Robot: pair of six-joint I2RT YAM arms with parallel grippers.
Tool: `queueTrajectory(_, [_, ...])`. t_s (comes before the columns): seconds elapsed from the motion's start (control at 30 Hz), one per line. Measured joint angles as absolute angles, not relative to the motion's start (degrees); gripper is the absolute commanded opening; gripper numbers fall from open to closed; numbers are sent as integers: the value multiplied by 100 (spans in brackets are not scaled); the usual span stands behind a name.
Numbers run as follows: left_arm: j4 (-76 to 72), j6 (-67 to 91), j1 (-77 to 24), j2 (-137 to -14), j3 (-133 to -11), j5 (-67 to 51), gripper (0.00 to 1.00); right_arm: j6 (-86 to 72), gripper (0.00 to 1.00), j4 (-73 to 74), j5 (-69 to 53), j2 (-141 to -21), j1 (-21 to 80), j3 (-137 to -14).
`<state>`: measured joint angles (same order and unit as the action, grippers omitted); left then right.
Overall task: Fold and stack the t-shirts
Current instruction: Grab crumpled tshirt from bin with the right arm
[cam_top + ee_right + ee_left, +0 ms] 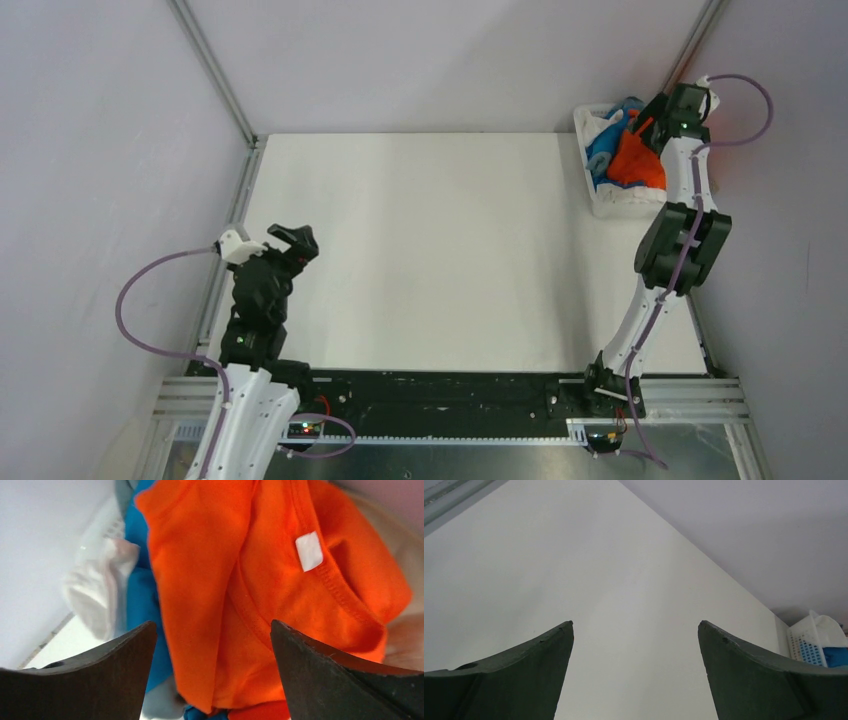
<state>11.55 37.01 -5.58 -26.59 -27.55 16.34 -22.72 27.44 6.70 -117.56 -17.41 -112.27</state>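
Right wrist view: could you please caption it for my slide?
Open right gripper above the orange t-shirt, neck tag showing, beside blue shirt and white shirt.

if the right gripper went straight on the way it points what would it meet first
Most likely the orange t-shirt, which fills the view between the right gripper's open jaws and lies on top in the basket; how close is unclear.
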Motion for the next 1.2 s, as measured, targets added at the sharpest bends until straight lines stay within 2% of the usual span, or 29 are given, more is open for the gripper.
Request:
queueTrajectory(0.07, [1151,3704,-558,-2646,-2729,1723,98,-2324,86,2853,661,-12049,-1721,-11334])
queueTrajectory(0.13, [1157,3704,-558,-2650,-2700,1789,98,-2355,78,2939,666,-12258,-1697,-11338])
queueTrajectory(0.17, [1164,3704,-558,-2655,-2696,1796,98,-2364,67,2961,666,-12366,-1680,-11338])
queueTrajectory(0.2, [1166,3704,-558,-2663,-2696,1802,98,-2373,61,2965,666,-12460,-1658,-11345])
queueTrajectory(0.23, [1168,3704,-558,-2674,-2696,1811,98,-2366,49,2963,683,-12547,-1632,-11362])
queueTrajectory(0.33, [1166,3704,-558,-2729,-2696,1824,98,-2353,28,2958,725,-12615,-1594,-11395])
queueTrajectory(0.37, [1166,3704,-558,-2753,-2696,1824,98,-2346,24,2954,729,-12613,-1590,-11417])
queueTrajectory(0.4, [1168,3704,-558,-2777,-2696,1822,98,-2357,12,2932,738,-12602,-1590,-11445])
queueTrajectory(0.47, [1168,3701,-558,-2808,-2696,1822,98,-2338,0,2921,786,-12564,-1590,-11454])
queueTrajectory(0.73, [1168,3701,-558,-2808,-2696,1817,98,-2012,0,2926,794,-12110,-1575,-11550])
queueTrajectory(0.97, [1168,3701,-558,-2808,-2696,1756,98,-1649,0,2515,480,-11205,-1507,-11723])
queueTrajectory(1.2, [1168,3699,-554,-2810,-2696,1605,98,-1288,0,2305,322,-10525,-1052,-12956])
